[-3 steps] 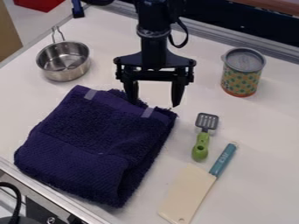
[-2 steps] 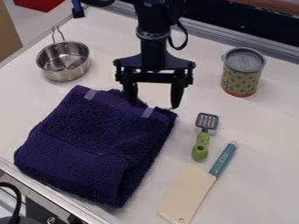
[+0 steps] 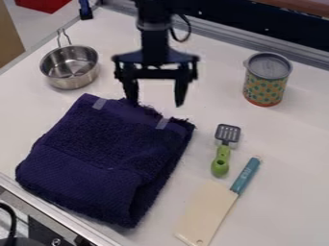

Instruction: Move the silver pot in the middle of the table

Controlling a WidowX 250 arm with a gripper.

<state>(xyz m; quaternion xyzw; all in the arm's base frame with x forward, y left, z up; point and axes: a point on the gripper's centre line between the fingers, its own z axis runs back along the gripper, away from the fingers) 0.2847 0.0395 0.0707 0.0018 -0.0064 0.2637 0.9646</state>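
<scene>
Black arm upright, pincer [image 3: 155, 103] spread open

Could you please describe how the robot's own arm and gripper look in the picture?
The robot arm is black, with a dark cable looping beside it. The black two-finger gripper has a wide black crossbar body, and its two slim fingers narrow toward the tips.

Bright, diffuse light is falling across the table [image 3: 292, 139] around the claw [image 3: 156, 102]. Left of the claw in view, the silver pot [image 3: 69, 68] is catching pale highlights; nearer the camera, soft shadows are edging the spatula [image 3: 220, 161].
</scene>
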